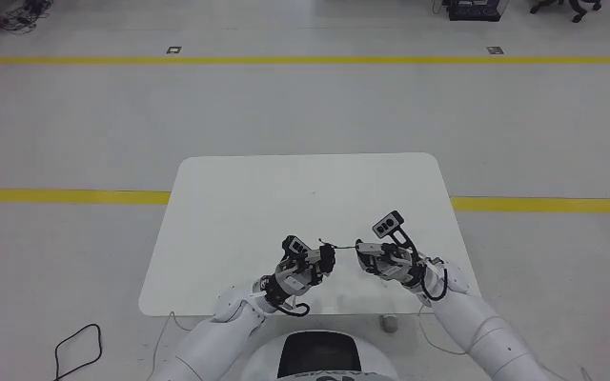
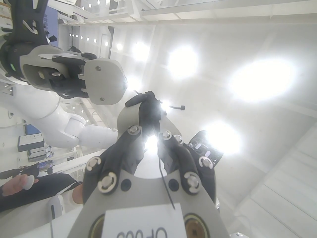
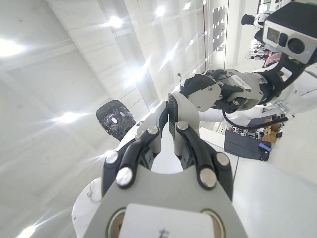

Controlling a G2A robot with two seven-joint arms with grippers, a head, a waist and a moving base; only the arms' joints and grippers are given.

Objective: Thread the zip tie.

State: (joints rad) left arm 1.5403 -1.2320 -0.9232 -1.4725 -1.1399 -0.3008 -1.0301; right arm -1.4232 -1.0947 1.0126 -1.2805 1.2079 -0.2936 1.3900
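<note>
The black zip tie is pinched in my left gripper, which is shut on it. Its strap runs back down over the gripper's palm. Its small head sticks out free past the fingertips. My right gripper is shut, and it seems to pinch the strap too. Both grippers hover over the table's near edge, tips facing each other a short gap apart: left gripper, right gripper. A thin stretch of the zip tie runs across between them. From the right wrist, the left gripper shows a short end of tie.
The white table lies bare beyond the grippers. Its front edge is just under the wrists. Yellow lines cross the floor on both sides. A black cable loops on the floor at the near left.
</note>
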